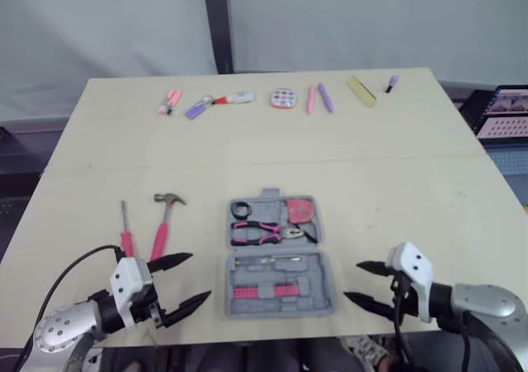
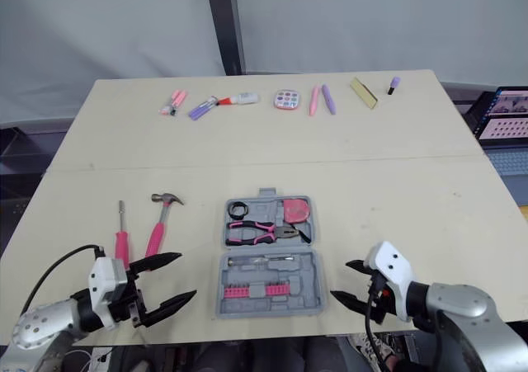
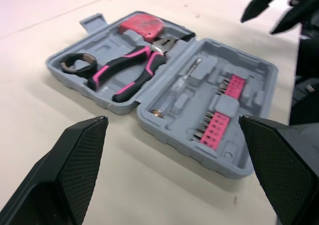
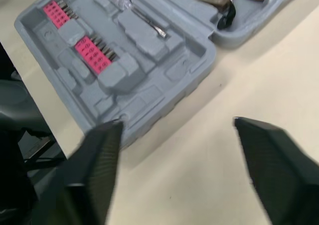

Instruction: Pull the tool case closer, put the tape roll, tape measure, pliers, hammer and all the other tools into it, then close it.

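The grey tool case [image 1: 278, 256] lies open near the table's front edge. Its far half holds the black tape roll [image 1: 241, 209], the pink tape measure [image 1: 300, 209] and the pink-and-black pliers [image 1: 264, 233]. Its near half holds pink bit strips [image 3: 215, 127] and a small screwdriver [image 3: 175, 87]. Left of the case lie the pink-handled hammer [image 1: 164, 223] and a pink screwdriver [image 1: 125, 231]. My left gripper [image 1: 183, 283] is open, just left of the case. On the case's right my right gripper [image 1: 364, 283] is open too.
Along the table's far edge sits a row of small items: pink and purple markers [image 1: 172, 101], a round palette [image 1: 283, 99], pens [image 1: 319, 98], a yellow bar [image 1: 360, 91]. A laptop [image 1: 503, 112] stands off the table's right side.
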